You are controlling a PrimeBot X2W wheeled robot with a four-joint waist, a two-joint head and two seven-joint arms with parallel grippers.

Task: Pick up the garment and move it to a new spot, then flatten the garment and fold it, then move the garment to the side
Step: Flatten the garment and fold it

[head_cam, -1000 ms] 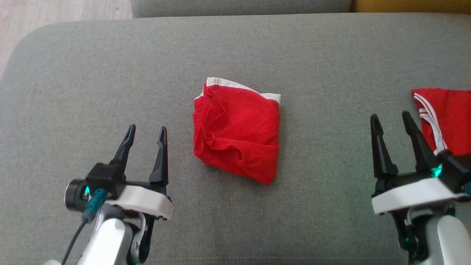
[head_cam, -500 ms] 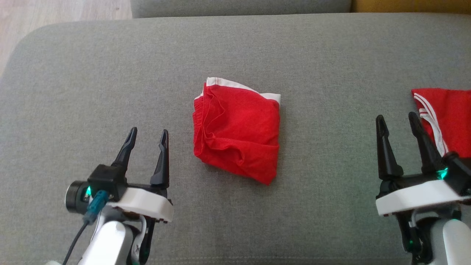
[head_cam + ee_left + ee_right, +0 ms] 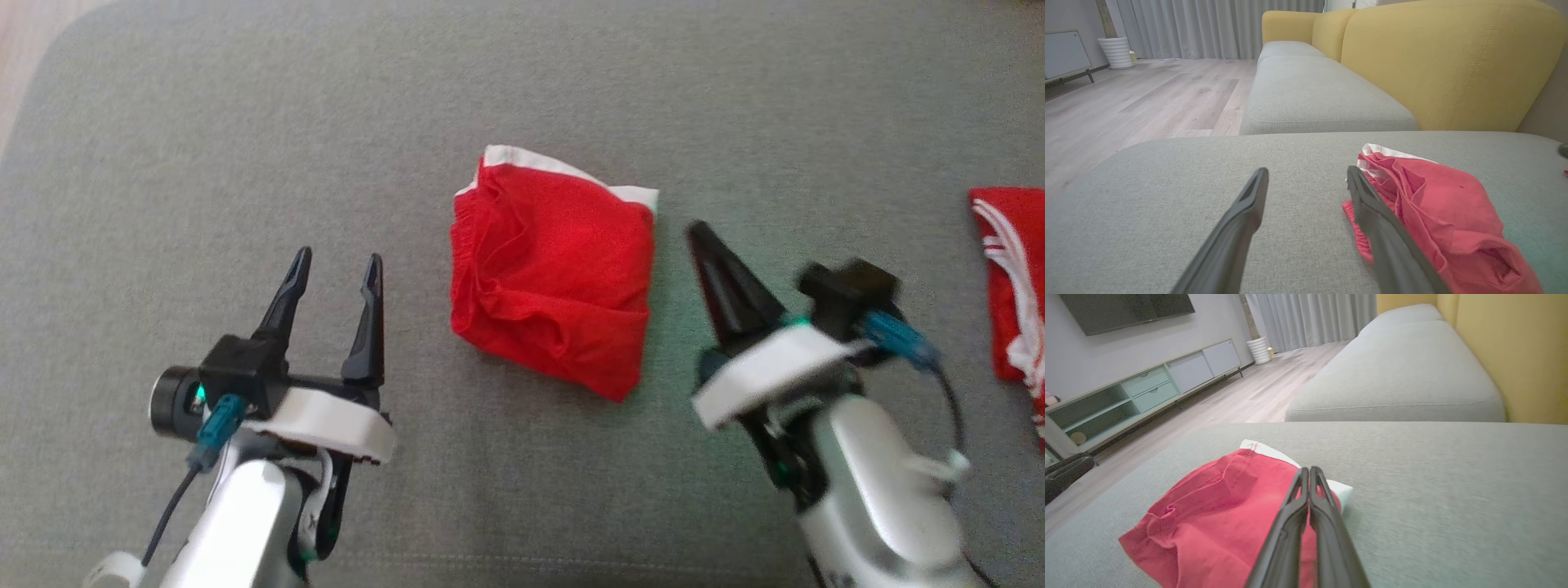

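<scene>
1. Lying near the middle of the grey seat cushion (image 3: 245, 122), well away from every edge, the red shorts (image 3: 555, 294) sit folded into a rough square.
2. Thin cloth, I'd say: light and limp with no stiffness, so it will sag and unfold from whatever point lifts it. Nothing about it looks fragile or slippery.
3. White trim (image 3: 531, 159) runs along the far edge. The side toward the cushion's left edge is a puckered, gathered band, probably the elastic waist, with soft ridges beside it.
4. Best hold, to my eye: pinch that thicker gathered band or a layered corner and catch all the layers, otherwise only the top sheet comes up.
5. The left gripper (image 3: 339, 255) hovers toward the near left edge, fingers spread apart and empty, a little clear of the shorts.
6. The right gripper (image 3: 700, 231) has its fingers pressed together on nothing, tip just beside the shorts' right edge. Whether it touches, I cannot tell.
7. The cushion is a coarse, matte weave that looks slightly yielding, so fingers could dig under a fold. A second red garment (image 3: 1008, 278) with white stripes lies at the right edge.
</scene>
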